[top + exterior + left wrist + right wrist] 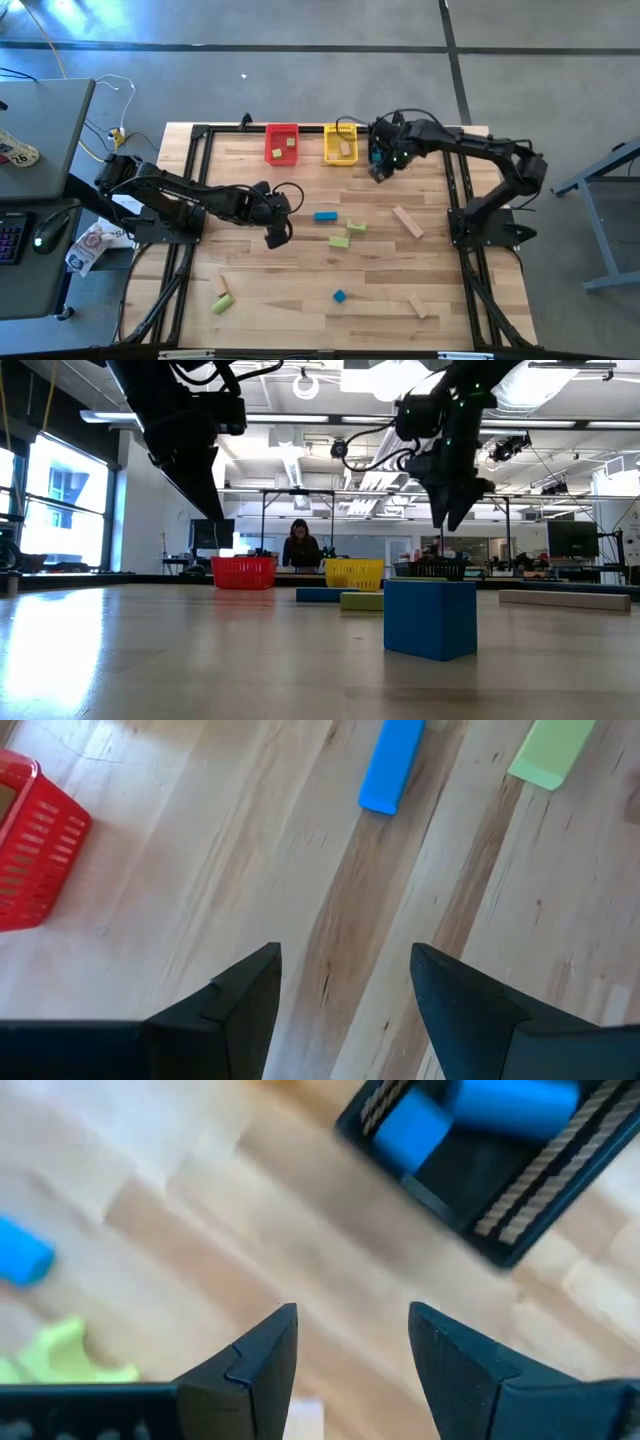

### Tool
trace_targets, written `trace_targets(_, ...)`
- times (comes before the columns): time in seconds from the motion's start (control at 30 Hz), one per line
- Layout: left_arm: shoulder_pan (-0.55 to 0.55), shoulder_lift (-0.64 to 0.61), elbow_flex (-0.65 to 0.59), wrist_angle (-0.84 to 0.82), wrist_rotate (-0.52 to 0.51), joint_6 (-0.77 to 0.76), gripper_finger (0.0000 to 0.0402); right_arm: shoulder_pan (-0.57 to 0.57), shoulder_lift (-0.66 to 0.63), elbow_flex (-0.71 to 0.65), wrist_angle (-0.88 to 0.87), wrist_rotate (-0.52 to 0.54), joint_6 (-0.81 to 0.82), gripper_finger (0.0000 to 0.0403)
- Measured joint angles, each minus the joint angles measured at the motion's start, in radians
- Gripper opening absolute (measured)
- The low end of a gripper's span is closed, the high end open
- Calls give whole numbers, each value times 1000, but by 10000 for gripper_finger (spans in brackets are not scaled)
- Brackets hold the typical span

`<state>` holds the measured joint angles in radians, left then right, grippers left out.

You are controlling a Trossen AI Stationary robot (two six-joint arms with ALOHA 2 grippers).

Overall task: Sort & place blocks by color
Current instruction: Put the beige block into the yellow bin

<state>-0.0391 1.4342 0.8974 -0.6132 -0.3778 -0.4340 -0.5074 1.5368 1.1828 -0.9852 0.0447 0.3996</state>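
Small wooden blocks lie flat and scattered on the table: a blue bar point(325, 215), two green pieces point(355, 227) point(339, 241), a tan bar point(407, 221), a blue cube point(340, 296) and more near the front edge. My left gripper point(277, 236) hovers open to the left of the blue bar point(392, 765), holding nothing. My right gripper point(380, 173) is open and empty beside the black bin point(480, 1190), which holds blue blocks point(500, 1105). The low view shows the blue cube point(430, 618) close up.
A red bin point(282, 143) and a yellow bin point(340, 145) stand at the far edge, each with blocks inside; the black bin is just to their right. A green block point(221, 304) and tan blocks point(418, 306) lie near the front. A person point(300, 545) sits beyond the table.
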Motion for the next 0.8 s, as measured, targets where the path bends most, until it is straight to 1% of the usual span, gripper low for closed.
trace_targets(0.17, -1, 0, 0, 5, 0, -4, 207, 106, -11, -1, -100, 25, 2, 178)
trace_targets(0.3, -1, 0, 0, 9, 0, -4, 207, 178, -11, -50, -99, -23, 3, 178)
trace_targets(0.37, -1, 0, 0, 10, 0, -8, 207, 209, -11, -86, -98, -28, 10, 178)
trace_targets(0.57, -1, 0, 0, 11, 0, -8, 207, 297, -14, -169, -98, -27, 80, 178)
trace_targets(0.8, -1, 0, 0, 13, 0, -8, 207, 379, -15, -248, -94, -27, 201, 178)
